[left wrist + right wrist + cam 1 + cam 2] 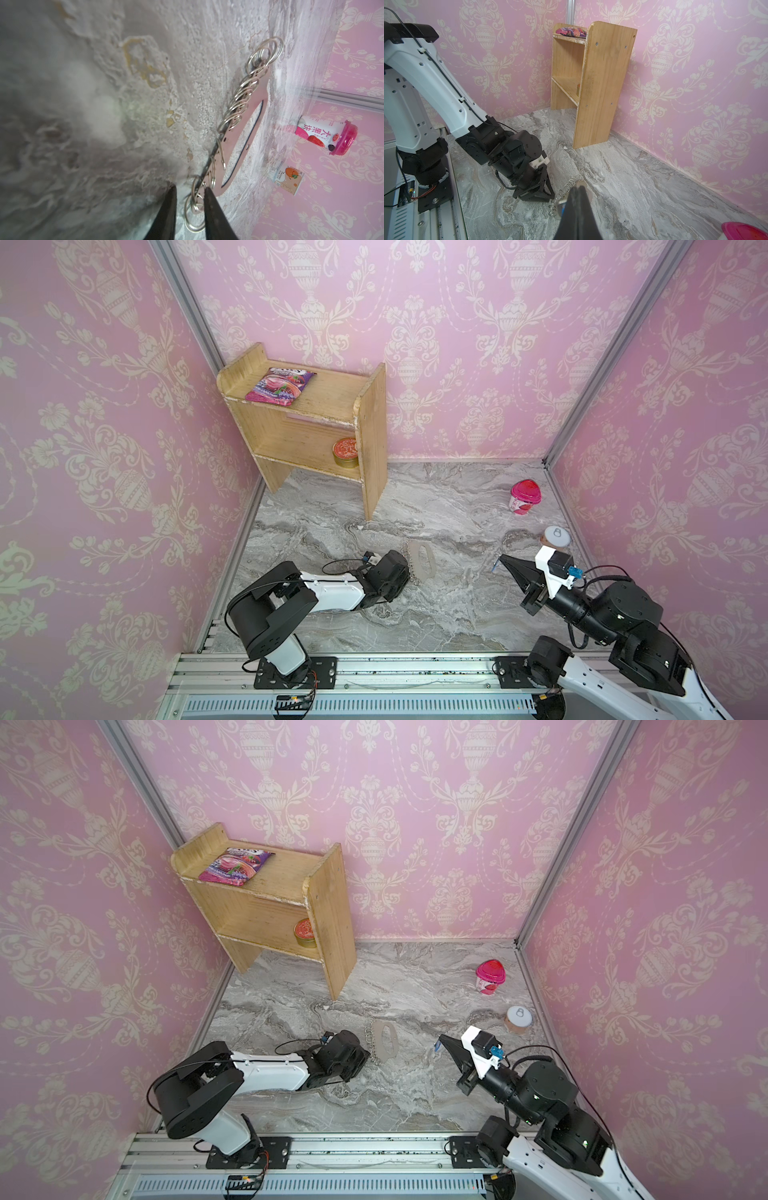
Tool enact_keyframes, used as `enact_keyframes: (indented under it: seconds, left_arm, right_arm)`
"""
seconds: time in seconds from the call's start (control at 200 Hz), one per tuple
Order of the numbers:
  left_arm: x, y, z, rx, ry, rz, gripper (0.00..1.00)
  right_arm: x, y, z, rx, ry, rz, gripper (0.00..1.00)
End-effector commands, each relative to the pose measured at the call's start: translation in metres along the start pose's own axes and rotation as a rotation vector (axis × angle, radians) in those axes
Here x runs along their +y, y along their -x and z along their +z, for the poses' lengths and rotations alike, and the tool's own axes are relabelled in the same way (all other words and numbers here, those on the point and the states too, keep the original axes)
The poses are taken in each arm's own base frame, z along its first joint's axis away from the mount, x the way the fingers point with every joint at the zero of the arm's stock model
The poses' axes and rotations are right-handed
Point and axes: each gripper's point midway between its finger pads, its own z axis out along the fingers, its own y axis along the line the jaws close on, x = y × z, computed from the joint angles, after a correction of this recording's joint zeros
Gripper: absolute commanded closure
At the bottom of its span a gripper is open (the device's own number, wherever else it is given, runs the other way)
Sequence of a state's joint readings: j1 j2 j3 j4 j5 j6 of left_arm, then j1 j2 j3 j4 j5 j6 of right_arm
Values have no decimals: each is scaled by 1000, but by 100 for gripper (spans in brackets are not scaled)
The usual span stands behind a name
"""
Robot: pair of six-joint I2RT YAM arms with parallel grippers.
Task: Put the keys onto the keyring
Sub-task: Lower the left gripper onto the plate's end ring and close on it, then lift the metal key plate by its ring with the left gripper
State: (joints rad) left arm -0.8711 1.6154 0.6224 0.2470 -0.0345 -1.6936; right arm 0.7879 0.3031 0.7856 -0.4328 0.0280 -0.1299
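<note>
Keys (494, 567) hang from the tip of the right gripper (501, 557), whose fingers are pressed together on them (only the blue tag shows in both top views). They are held above the desk (457, 614), between the keyring (424, 560) and the right edge. The keyring lies flat near the desk's middle, its row of rings (239, 104) towards the left edge. The left gripper (189, 190) sits low at the plate's near end, its 2 fingers apart with rings lying in the gap.
</note>
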Motion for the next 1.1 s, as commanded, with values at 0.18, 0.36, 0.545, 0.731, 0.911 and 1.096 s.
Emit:
enact_keyframes:
  seconds: [0.18,0.36,0.545,0.731,0.911,1.096]
  left_arm:
    - [15,-4,7,-2,30,-38,77]
    - [20,-3,11,-7,39,-41,80]
    - [22,-1,15,-19,39,-29,93]
    - [-1,7,-7,-46,69,181,100]
    - [-80,34,-90,-206,108,827,100]
    - [-143,41,-170,-376,-7,1359,100]
  right_arm:
    - [-5,3,-4,-16,-29,14,100]
    - [-5,3,-4,-17,-30,14,100]
    - [-6,4,-6,-23,-33,16,100]
    - [-3,6,-8,-32,-18,16,100]
    - [2,12,-10,-61,13,25,100]
    - [9,14,-1,-60,57,29,100]
